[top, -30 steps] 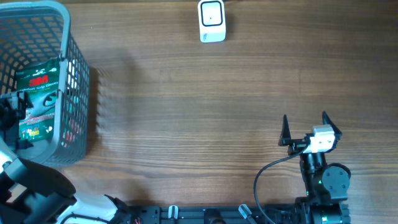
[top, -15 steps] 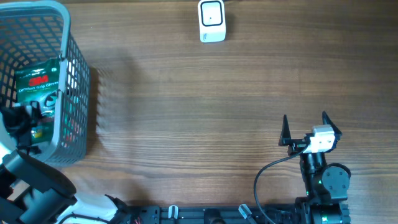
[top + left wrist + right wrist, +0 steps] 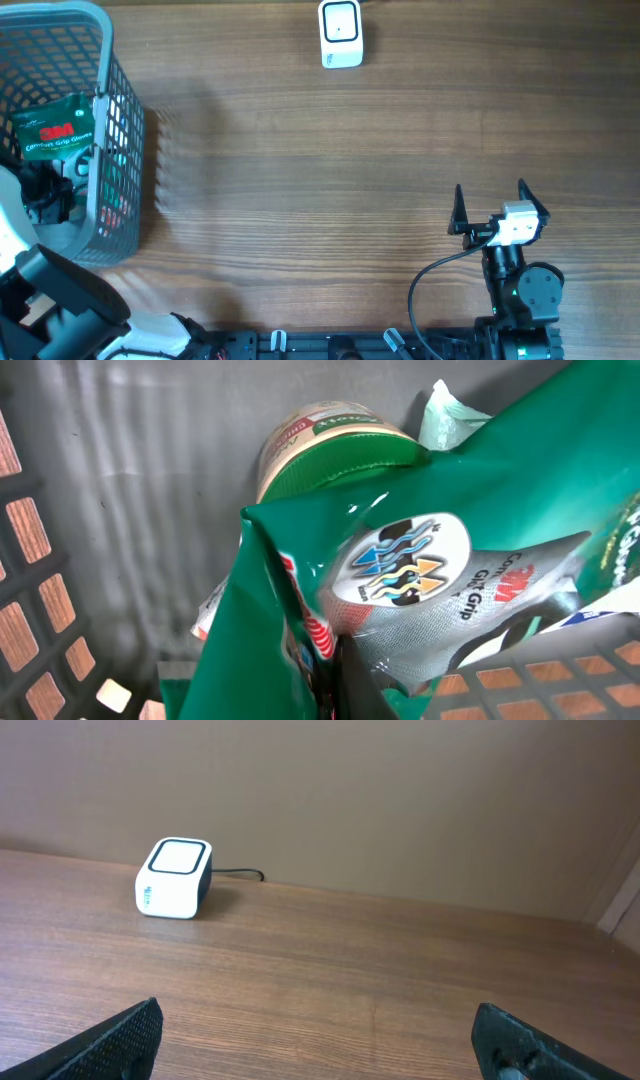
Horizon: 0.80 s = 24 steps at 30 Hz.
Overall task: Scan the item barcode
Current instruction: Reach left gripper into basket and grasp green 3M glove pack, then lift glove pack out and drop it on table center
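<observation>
Overhead, the green glove packet [image 3: 55,127] is seen inside the grey basket [image 3: 105,60], gripped by the closed left jaws; the right jaws are held open, far right of the basket. Left wrist: the packet is crumpled over a green-lidded jar [image 3: 335,445]. Right wrist: a white scanner [image 3: 174,878] is shown.

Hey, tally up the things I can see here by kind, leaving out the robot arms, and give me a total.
Basket: 1
Green glove packet: 1
Green-lidded tub: 1
Barcode scanner: 1
Total: 4 (more may be hidden in the basket)
</observation>
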Each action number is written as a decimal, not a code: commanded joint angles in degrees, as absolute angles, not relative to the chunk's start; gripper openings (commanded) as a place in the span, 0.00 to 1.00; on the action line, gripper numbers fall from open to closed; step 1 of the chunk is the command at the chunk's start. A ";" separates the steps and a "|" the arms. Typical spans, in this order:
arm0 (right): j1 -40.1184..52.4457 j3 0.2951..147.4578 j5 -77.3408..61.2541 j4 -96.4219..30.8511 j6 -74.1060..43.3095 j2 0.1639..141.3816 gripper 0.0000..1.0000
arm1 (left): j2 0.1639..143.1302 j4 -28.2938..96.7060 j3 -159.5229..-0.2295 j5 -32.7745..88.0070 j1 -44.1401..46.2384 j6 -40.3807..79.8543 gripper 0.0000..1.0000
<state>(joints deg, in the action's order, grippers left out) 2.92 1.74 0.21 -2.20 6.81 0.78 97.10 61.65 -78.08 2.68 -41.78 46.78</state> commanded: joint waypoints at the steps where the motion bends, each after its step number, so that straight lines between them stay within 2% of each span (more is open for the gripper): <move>1: 3.16 1.39 -0.10 -1.93 7.42 0.43 0.99 | 93.69 62.28 -78.87 7.64 -41.85 46.74 0.04; 7: 3.16 1.39 -0.10 -1.93 7.40 0.43 1.00 | 82.91 61.08 -84.42 15.77 -41.85 46.78 0.04; 15: 3.16 1.39 -0.10 -1.93 7.38 0.43 1.00 | 62.46 44.21 -84.93 19.64 -41.85 46.74 0.04; 19: 3.16 1.39 -0.10 -1.93 7.42 0.43 1.00 | 55.37 39.83 -84.93 21.65 -41.85 46.76 0.04; 24: 3.16 1.39 -0.10 -1.93 7.42 0.43 1.00 | 53.32 30.06 -84.90 45.52 -39.51 46.74 0.04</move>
